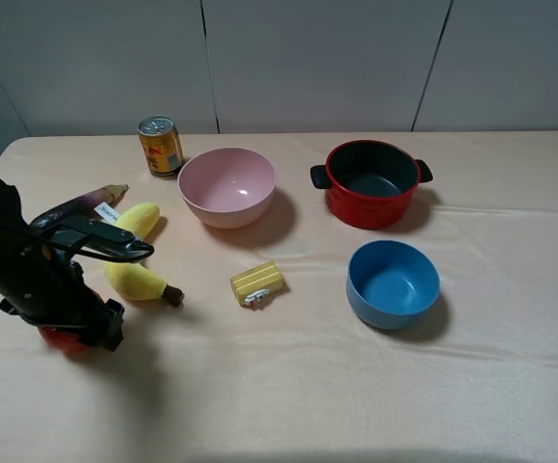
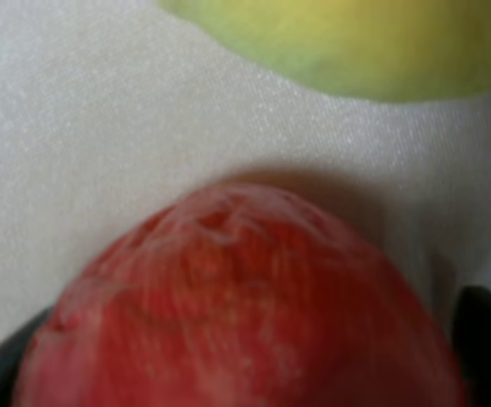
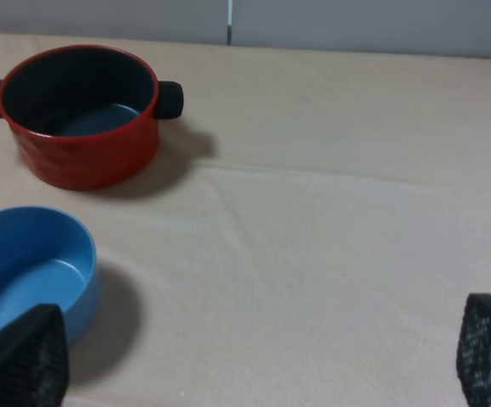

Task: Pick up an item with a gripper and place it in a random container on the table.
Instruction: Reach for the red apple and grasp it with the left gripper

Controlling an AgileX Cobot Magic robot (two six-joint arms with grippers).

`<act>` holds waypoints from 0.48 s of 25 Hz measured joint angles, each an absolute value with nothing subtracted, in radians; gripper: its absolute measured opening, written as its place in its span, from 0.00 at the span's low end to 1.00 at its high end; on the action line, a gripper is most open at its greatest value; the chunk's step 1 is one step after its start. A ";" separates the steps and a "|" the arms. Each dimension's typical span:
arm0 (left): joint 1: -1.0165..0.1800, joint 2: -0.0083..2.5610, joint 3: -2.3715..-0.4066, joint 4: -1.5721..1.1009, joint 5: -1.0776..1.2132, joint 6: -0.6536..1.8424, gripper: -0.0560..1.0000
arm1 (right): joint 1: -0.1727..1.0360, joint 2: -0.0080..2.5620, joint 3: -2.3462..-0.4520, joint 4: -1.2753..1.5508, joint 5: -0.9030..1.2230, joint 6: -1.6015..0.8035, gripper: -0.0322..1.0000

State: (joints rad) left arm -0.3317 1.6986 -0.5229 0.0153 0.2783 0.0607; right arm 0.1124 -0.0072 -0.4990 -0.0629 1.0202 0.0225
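The red apple (image 2: 237,305) lies on the peach-beige cloth of the table (image 1: 288,386) at the front left, and only a sliver of it (image 1: 59,340) shows under the left arm in the high view. My left gripper (image 1: 74,330) is lowered over it. Its dark fingers (image 2: 487,339) stand on either side of the apple at full width, with a thin gap on one side. The red pot (image 1: 372,183) with two black handles stands at the back right, empty, and also shows in the right wrist view (image 3: 80,119). My right gripper (image 3: 253,360) is open and empty, out of the high view.
A yellow plush banana (image 1: 139,256) lies right beside the apple. Also on the table are a pink bowl (image 1: 227,186), a blue bowl (image 1: 392,283), a yellow block (image 1: 257,283), a drink can (image 1: 160,145) and a purplish item (image 1: 95,200) behind the banana.
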 joint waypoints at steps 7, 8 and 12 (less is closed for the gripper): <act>-0.332 1.699 -0.523 0.015 0.242 0.058 0.74 | 0.112 -0.007 -0.499 -0.063 1.020 0.022 0.70; -0.332 1.699 -0.523 0.015 0.237 0.058 0.74 | 0.112 -0.007 -0.499 -0.063 1.020 0.022 0.70; -0.332 1.699 -0.523 0.015 0.234 0.057 0.74 | 0.112 -0.007 -0.499 -0.063 1.020 0.022 0.70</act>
State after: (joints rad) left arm -0.3317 1.6986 -0.5229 0.0153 0.2341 0.0574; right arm 0.1124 -0.0072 -0.4990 -0.0629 1.0202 0.0225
